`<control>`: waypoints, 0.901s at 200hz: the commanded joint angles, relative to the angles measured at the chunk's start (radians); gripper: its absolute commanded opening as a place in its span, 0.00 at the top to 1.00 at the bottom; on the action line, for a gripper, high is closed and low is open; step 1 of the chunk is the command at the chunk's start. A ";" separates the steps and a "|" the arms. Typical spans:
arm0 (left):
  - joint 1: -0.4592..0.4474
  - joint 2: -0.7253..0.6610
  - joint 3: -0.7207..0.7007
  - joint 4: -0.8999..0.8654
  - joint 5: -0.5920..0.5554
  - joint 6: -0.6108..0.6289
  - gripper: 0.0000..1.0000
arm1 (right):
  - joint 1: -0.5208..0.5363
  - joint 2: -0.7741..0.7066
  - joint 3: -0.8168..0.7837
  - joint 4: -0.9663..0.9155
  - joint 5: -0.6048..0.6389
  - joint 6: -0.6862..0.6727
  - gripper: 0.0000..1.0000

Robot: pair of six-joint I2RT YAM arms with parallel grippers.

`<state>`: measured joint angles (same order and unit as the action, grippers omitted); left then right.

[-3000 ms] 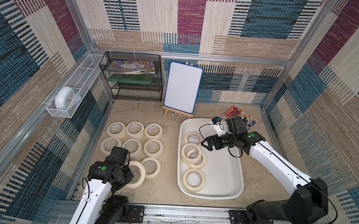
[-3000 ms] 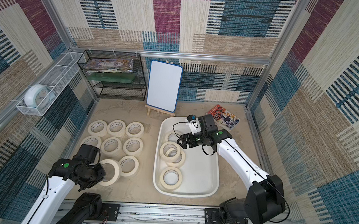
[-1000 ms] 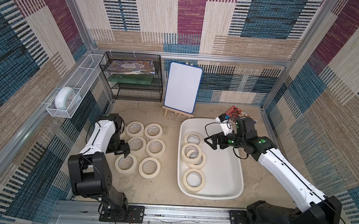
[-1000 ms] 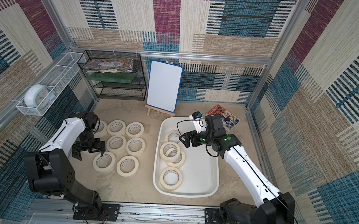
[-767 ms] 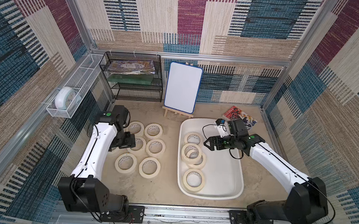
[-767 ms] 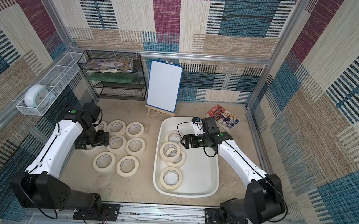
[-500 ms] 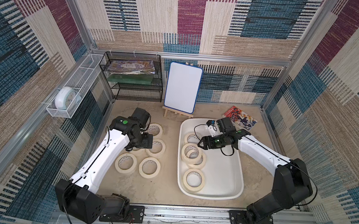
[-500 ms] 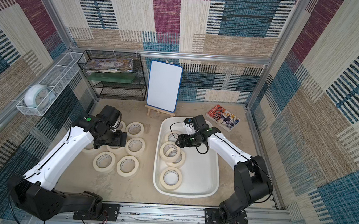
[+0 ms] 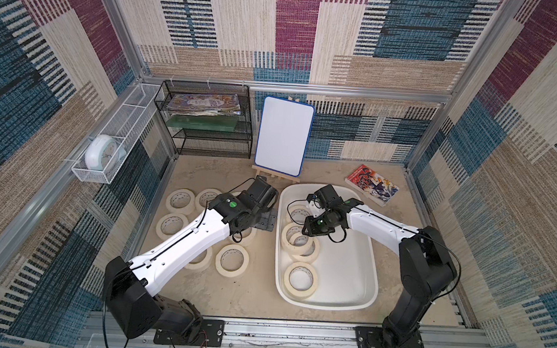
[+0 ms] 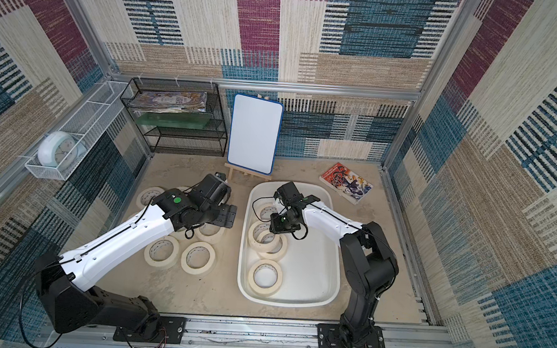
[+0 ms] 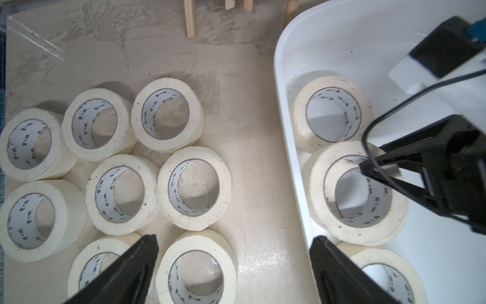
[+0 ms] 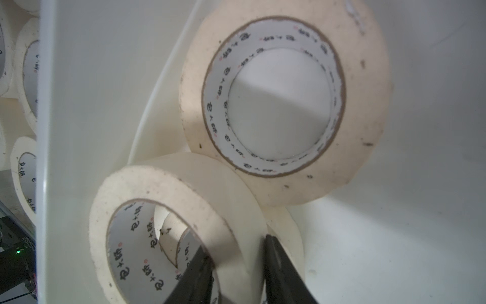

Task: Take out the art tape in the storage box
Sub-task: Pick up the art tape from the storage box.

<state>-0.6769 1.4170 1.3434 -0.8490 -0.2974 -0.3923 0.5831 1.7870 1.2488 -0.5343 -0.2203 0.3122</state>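
The storage box (image 9: 341, 264) (image 10: 307, 262) is a white oblong tub on the right of the floor, and several cream art tape rolls lie in it. My right gripper (image 9: 306, 229) (image 12: 236, 260) reaches down into it and is shut on the wall of one roll (image 12: 163, 184) (image 9: 284, 239) (image 11: 328, 210), one finger inside its core and one outside. That roll leans on another roll (image 12: 289, 231). A third roll (image 12: 284, 100) lies just beyond. My left gripper (image 9: 263, 219) (image 11: 234, 240) hangs open and holds nothing, over the strip of floor between the tub's left rim and several rolls (image 11: 194, 184) laid out on the floor.
A whiteboard on a wooden easel (image 9: 285, 136) stands behind the tub. A black mesh rack (image 9: 206, 121) is at the back left. A comic book (image 9: 371, 189) lies at the back right. A white wire basket holding a clock (image 9: 101, 157) hangs on the left wall.
My right gripper has closed onto the wall of the roll inside the tub. My left arm has swung from the far left, over the floor rolls, to beside the tub, opening on the way.
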 commanded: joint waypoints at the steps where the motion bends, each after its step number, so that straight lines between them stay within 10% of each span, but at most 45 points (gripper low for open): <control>1: -0.030 0.007 0.014 0.065 0.022 0.000 0.04 | -0.002 -0.015 0.000 -0.018 0.042 0.025 0.81; 18: -0.049 0.014 0.010 0.090 0.037 -0.001 0.04 | 0.000 -0.037 0.000 -0.034 0.070 0.026 1.00; 149: -0.106 0.197 0.057 0.253 0.226 -0.061 0.04 | 0.041 -0.253 0.052 -0.125 0.169 0.045 1.00; 180: -0.107 0.241 0.087 0.215 0.187 -0.048 0.22 | 0.052 -0.266 0.049 -0.118 0.169 0.050 1.00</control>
<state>-0.7834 1.6329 1.4117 -0.6289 -0.0856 -0.4442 0.6292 1.5349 1.2968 -0.6674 -0.0463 0.3500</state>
